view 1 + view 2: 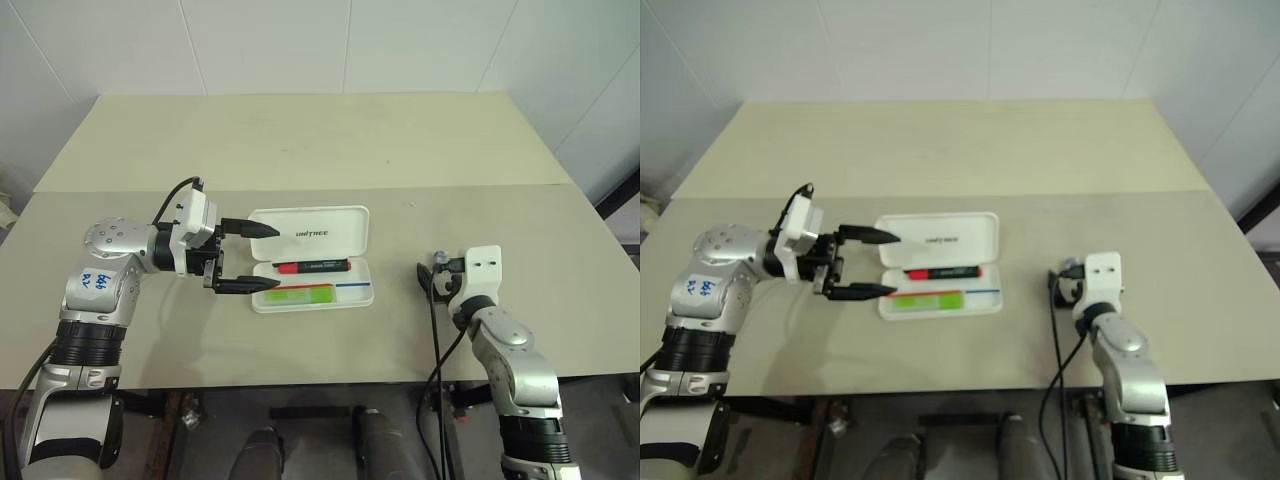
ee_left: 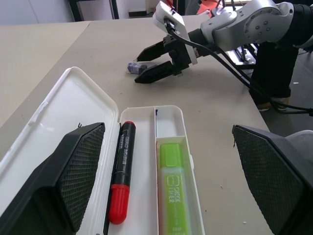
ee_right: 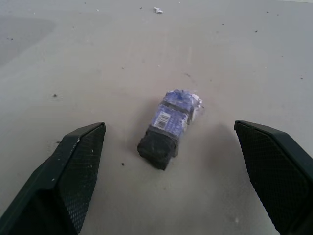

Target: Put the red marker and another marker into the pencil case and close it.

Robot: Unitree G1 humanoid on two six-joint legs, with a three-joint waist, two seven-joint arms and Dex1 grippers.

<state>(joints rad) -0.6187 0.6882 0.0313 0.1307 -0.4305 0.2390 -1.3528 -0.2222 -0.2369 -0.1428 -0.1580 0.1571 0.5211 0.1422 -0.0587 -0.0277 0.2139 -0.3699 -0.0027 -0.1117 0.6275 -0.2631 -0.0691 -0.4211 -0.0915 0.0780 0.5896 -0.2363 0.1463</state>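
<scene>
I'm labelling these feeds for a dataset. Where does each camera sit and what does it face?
Head, both eyes: looks down on the table, both arms showing.
Left wrist: across the pencil case with the red marker, own fingers low.
Right wrist: at a small wrapped object.
Shared: left wrist and head both show the right gripper.

White pencil case (image 1: pixel 310 258) open on table; red marker (image 1: pixel 313 267), green marker (image 1: pixel 298 294) lying inside.
</scene>
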